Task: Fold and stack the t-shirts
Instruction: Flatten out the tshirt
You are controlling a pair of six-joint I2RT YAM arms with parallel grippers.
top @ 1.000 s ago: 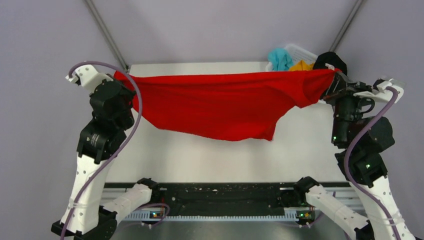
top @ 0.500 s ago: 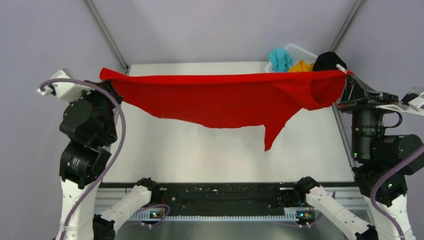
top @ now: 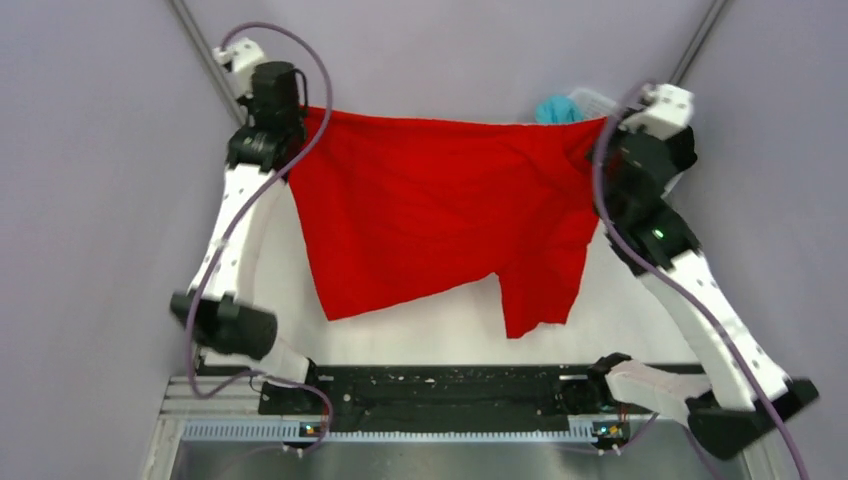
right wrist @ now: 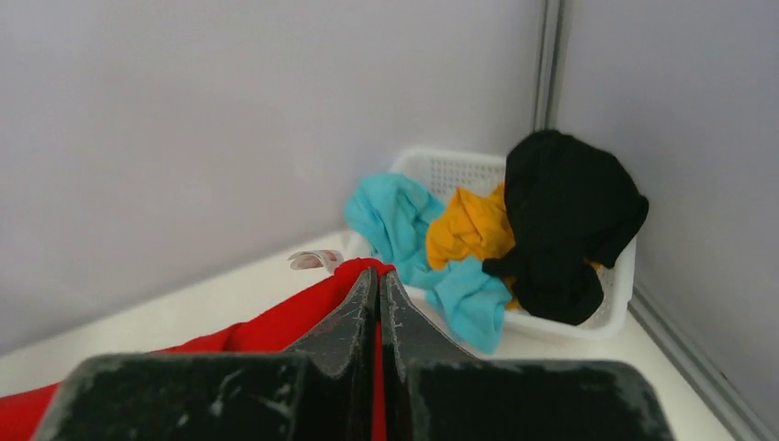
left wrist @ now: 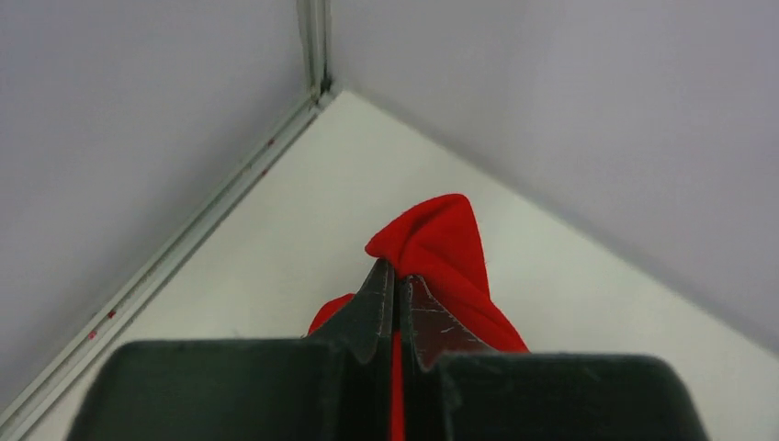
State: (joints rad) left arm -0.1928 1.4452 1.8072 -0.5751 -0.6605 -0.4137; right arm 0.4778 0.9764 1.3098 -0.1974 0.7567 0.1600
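The red t-shirt (top: 430, 215) hangs spread between my two grippers over the far half of the table. My left gripper (top: 300, 118) is shut on its far left corner (left wrist: 441, 243), with red cloth pinched between the jaws (left wrist: 397, 276). My right gripper (top: 598, 130) is shut on its far right corner (right wrist: 276, 322), with red cloth between the jaws (right wrist: 378, 280). The shirt's lower edge droops toward the table's near side. The teal t-shirt (right wrist: 404, 230), the orange-yellow t-shirt (right wrist: 468, 225) and the black t-shirt (right wrist: 565, 216) lie bunched in the basket.
A white mesh basket (right wrist: 611, 308) stands in the table's far right corner, mostly hidden behind my right arm in the top view, where only the teal cloth (top: 556, 108) and part of the black cloth show. The white table (top: 440, 330) has walls on three sides. A black rail (top: 450, 385) runs along the near edge.
Both arms have swung farther toward the far end of the table, carrying the red shirt away and slightly down; it now hangs longer and flatter, with its hem lower.
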